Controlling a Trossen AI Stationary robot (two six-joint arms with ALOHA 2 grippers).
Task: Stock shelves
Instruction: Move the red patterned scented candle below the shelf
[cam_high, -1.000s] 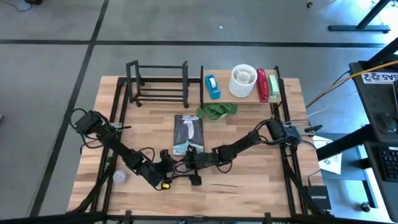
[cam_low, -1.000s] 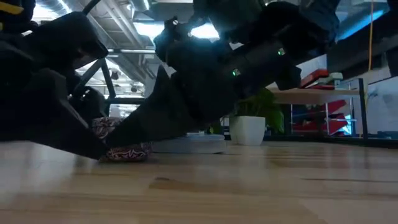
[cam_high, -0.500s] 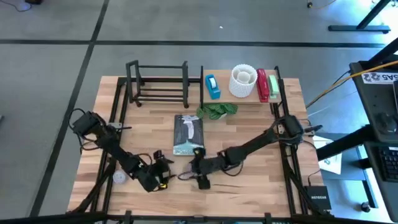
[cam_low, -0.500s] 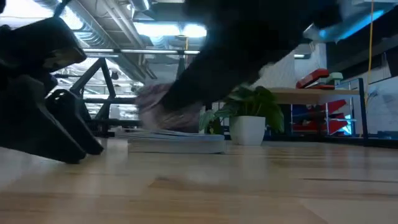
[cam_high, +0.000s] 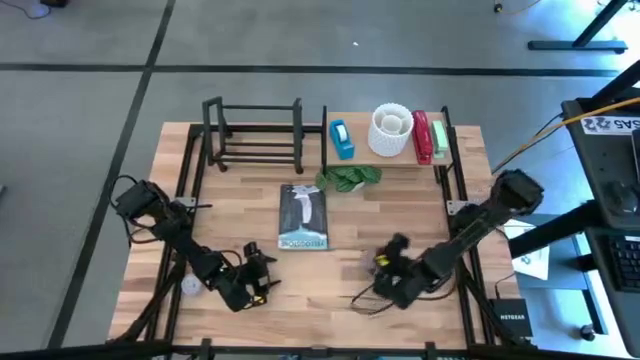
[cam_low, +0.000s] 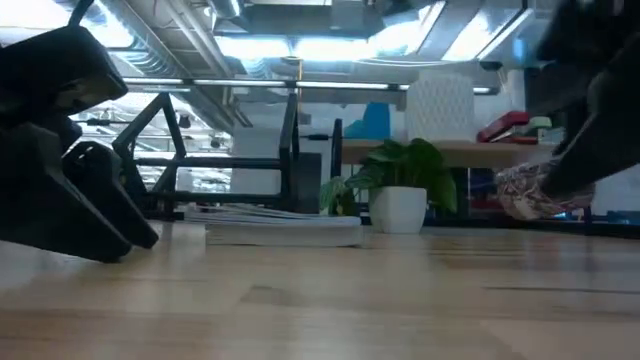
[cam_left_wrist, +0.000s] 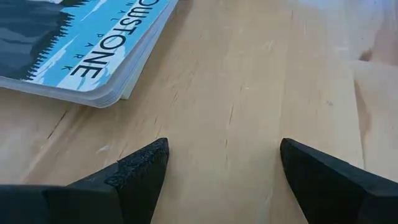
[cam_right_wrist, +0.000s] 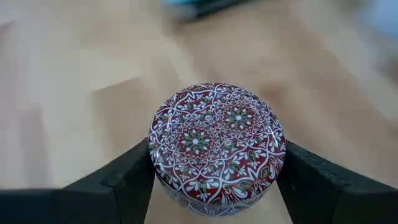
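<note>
A round tin (cam_right_wrist: 216, 146) with a red, white and green ornamental pattern sits between the fingers of my right gripper (cam_high: 385, 265), near the table's front right; the low view shows the tin (cam_low: 540, 193) above the tabletop. My left gripper (cam_high: 262, 278) stands open just above the bare wood at the front left, near the front corner of a blue book (cam_left_wrist: 74, 50). At the far edge stand the black rack (cam_high: 255, 135) and the wood shelf board (cam_high: 385, 152). My right gripper pinches the tin's round side wall (cam_right_wrist: 155, 158) between its two fingers, one on each opposite side. The patterned lid faces the wrist camera. The fingers come slanting from the table's right side. The tin is lifted clear of the table.
The book (cam_high: 303, 215) lies flat mid-table, with a small potted plant (cam_high: 348, 178) behind it. On the shelf board stand a blue tape dispenser (cam_high: 341, 138), a white holder (cam_high: 391, 130) and a red stapler (cam_high: 421, 136). A small grey ball (cam_high: 190, 285) lies at the front left.
My right gripper has lifted the tin off the table beside my left gripper and carried it toward the table's right edge, clear of the wood.
</note>
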